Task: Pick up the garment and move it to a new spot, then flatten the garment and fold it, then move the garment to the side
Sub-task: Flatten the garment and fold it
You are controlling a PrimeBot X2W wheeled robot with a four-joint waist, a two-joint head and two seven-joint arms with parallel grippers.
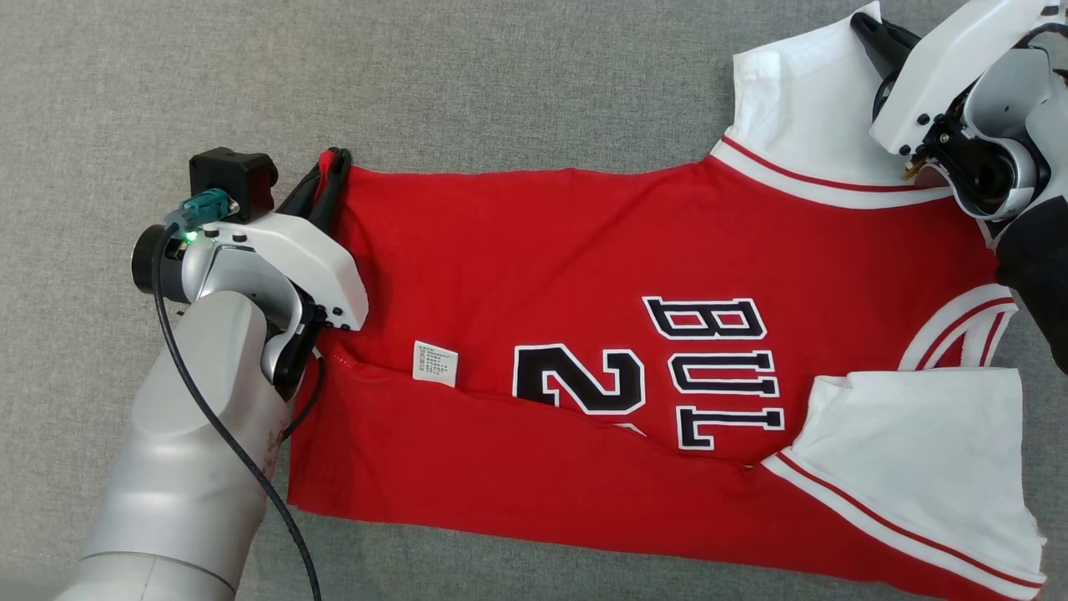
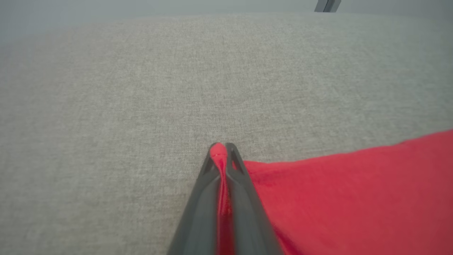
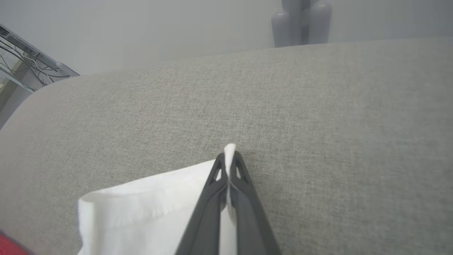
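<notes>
Grey woven surface (image 1: 167, 83) holds the red-and-white fabric jersey (image 1: 534, 250) apparently mid-fold; left gripper (image 2: 221, 147) pinches its hem corner, right gripper (image 3: 230, 156) its white sleeve, likely for folding over.

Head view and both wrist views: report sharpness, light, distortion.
Head view: even, soft light, no glare; the garment lettering is crisp. Left wrist view: the left gripper blurs toward the lens, the grey surface bows at its far edge. Right wrist view: the right gripper is sharp at its tips, background hazy.

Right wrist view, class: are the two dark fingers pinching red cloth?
No: the right gripper is shut on the white sleeve of the red-and-white basketball jersey, with white fabric showing between the jaws.
</notes>
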